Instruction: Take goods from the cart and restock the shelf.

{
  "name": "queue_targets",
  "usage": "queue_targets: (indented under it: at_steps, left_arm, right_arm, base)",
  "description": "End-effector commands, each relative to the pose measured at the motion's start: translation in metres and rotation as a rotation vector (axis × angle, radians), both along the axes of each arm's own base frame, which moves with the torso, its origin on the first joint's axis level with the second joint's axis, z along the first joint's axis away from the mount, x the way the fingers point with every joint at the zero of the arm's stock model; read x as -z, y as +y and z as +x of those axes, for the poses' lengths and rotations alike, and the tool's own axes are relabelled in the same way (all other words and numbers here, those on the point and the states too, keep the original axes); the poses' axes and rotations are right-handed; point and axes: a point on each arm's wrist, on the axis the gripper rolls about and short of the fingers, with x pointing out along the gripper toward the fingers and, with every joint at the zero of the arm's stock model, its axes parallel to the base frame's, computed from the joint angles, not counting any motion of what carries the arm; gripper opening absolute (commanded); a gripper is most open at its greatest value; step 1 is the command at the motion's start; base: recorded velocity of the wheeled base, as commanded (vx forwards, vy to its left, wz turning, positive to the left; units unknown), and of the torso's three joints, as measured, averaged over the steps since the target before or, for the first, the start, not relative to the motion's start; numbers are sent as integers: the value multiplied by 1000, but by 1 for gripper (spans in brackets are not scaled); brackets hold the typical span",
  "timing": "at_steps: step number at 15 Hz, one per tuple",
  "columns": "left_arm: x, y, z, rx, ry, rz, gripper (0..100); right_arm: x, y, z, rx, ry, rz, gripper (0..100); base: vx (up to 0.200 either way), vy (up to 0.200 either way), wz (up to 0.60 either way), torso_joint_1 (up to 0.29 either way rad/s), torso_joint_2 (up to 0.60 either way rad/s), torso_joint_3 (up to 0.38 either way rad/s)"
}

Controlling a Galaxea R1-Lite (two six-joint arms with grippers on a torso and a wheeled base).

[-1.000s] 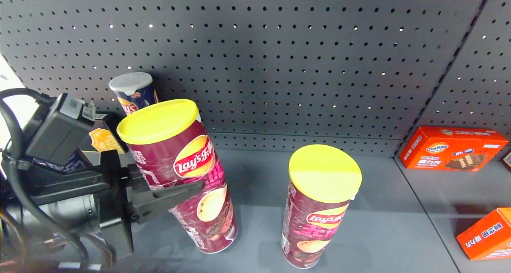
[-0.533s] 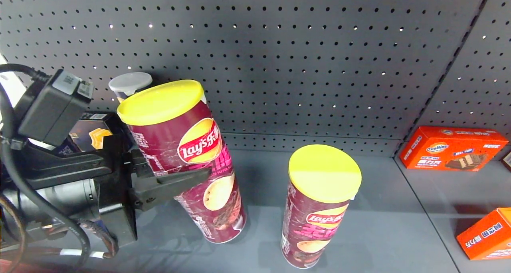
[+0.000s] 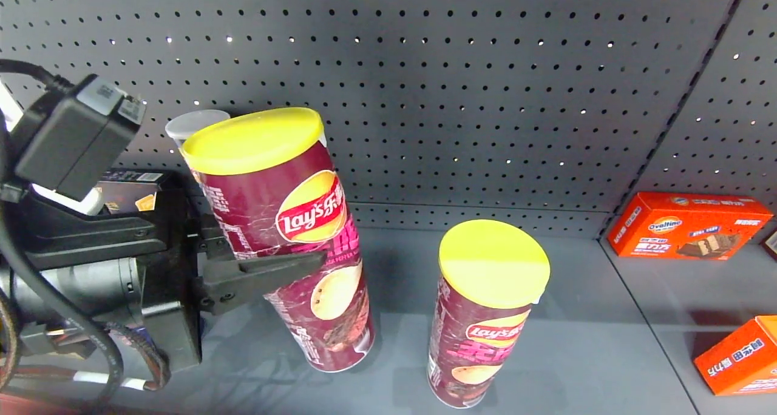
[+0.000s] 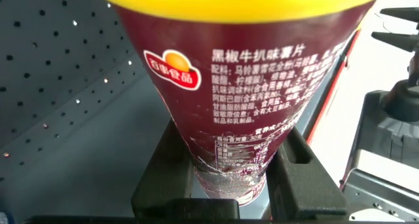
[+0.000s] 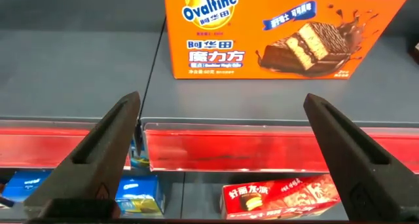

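Since the chip can (image 3: 285, 221) at centre left was clamped tilted by the left gripper (image 4: 232, 178), it could be toppled by early release; the right gripper (image 5: 222, 99) was splayed, empty.

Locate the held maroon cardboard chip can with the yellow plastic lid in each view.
Head view: maroon chip can with yellow lid, left of centre, tilted, clamped by the left gripper.
Left wrist view: close up, between that gripper's fingers.
Right wrist view: not in it.
Shared landmark: grey perforated back panel, behind the can in head and left wrist views.
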Motion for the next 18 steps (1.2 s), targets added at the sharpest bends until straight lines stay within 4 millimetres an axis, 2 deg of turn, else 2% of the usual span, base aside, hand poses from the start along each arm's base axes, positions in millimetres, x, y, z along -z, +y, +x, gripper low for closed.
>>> queue_targets:
  at_steps: [1, 5, 6, 8, 10, 18]
  left_arm:
    - [-5, -6, 12, -4, -3, 2, 0]
    - [9, -22, 44, -25, -43, 115, 0]
    - [9, -26, 59, -49, -41, 119, 0]
    - [2, -33, 75, -52, -55, 111, 0]
    - [2, -42, 83, -36, -57, 111, 0]
    - [23, -62, 106, -7, -22, 132, 0]
  right_arm:
    - [0, 0, 0, 0, -1, 0, 100]
    - [0, 0, 0, 0, -1, 0, 100]
    - [0, 0, 0, 0, -1, 0, 100]
    - [0, 0, 0, 0, -1, 0, 100]
    - [0, 0, 0, 0, -1, 0, 100]
    - [0, 0, 0, 0, -1, 0, 100]
  base:
    - [0, 0, 0, 0, 0, 0]
    - [0, 0, 0, 0, 0, 0]
    - [0, 0, 0, 0, 0, 0]
    - [0, 0, 0, 0, 0, 0]
    - [0, 0, 0, 0, 0, 0]
    - [0, 0, 0, 0, 0, 0]
